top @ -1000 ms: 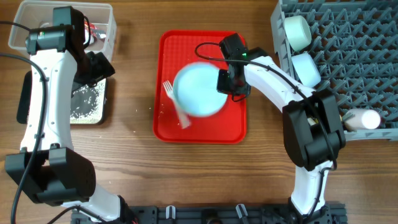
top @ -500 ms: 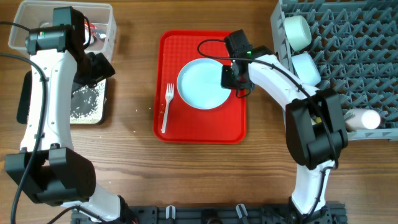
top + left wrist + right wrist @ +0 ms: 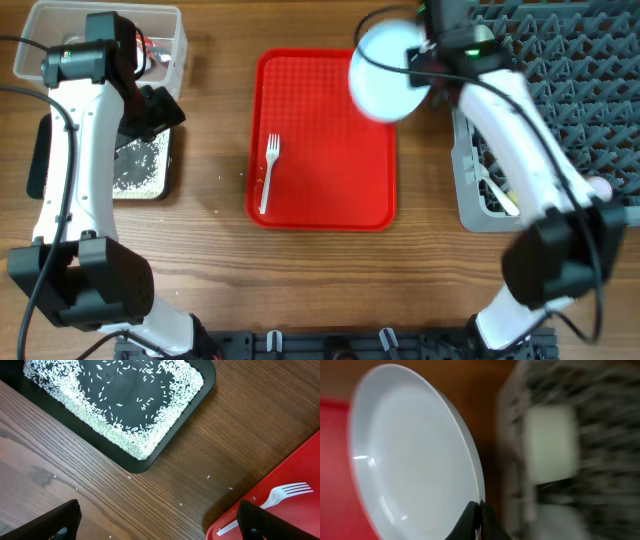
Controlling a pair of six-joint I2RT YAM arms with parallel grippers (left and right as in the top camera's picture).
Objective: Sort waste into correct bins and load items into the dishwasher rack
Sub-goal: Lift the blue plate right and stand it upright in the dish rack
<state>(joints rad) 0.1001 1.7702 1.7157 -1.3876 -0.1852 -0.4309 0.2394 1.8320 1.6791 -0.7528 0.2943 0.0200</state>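
Observation:
My right gripper [image 3: 432, 50] is shut on the rim of the light-blue plate [image 3: 386, 58] and holds it in the air over the red tray's far right corner, next to the grey dishwasher rack [image 3: 560, 60]. In the right wrist view the plate [image 3: 415, 455] fills the left and my fingers [image 3: 479, 515] pinch its edge; a pale cup [image 3: 551, 442] in the rack shows blurred. My left gripper [image 3: 160, 525] is open and empty above the table beside the black tray [image 3: 150, 460] of rice grains [image 3: 165, 420]. The white fork [image 3: 267, 172] lies on the red tray.
The red tray [image 3: 330, 150] sits mid-table. The clear tub [image 3: 170, 45] stands at the far left behind the black tray [image 3: 140, 170], with a wrapper inside. Loose grains dot the wood [image 3: 209, 477]. A cup [image 3: 590, 190] lies in the rack's front part.
My right arm has lifted the plate off the red tray and swung it up and right toward the rack. The fork stays on the tray. The left arm has not moved.

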